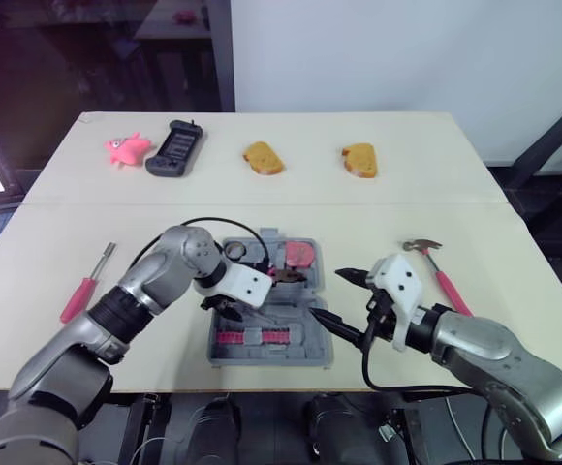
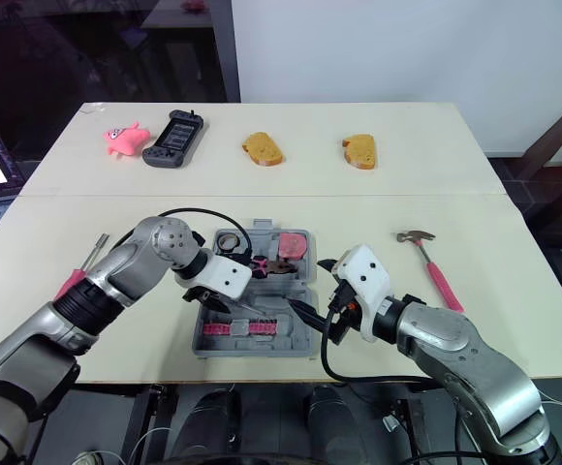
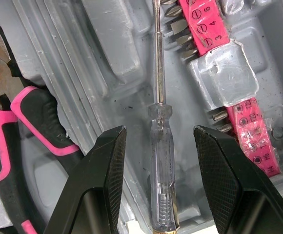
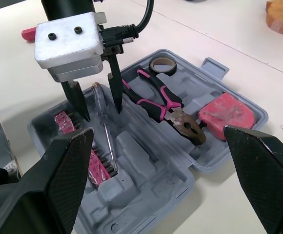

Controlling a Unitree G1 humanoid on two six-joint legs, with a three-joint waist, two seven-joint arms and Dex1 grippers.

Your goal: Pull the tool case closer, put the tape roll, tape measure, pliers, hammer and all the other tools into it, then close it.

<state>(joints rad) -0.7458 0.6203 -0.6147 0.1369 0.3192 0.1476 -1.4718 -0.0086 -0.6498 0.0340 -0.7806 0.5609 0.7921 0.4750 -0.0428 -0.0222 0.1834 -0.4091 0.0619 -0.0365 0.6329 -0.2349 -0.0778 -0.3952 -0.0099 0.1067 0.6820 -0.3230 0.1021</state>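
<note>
Tool case lies open, lid flat, at the near middle edge of the tabletop. Inside you have the pliers, the tape roll in a far corner, the pink tape measure beside the plier jaws, a pink bit strip, and a clear-handled screwdriver lying in a groove. Your left gripper hangs over the case with fingers apart, one on each side of the clear handle, not touching it. Your right gripper is spread wide just beside the case's right edge, holding nothing. Hammer lies on the tabletop to the right, and a pink-handled screwdriver well to the left. Far edge: pink toy, black handheld device, two bread pieces.
</note>
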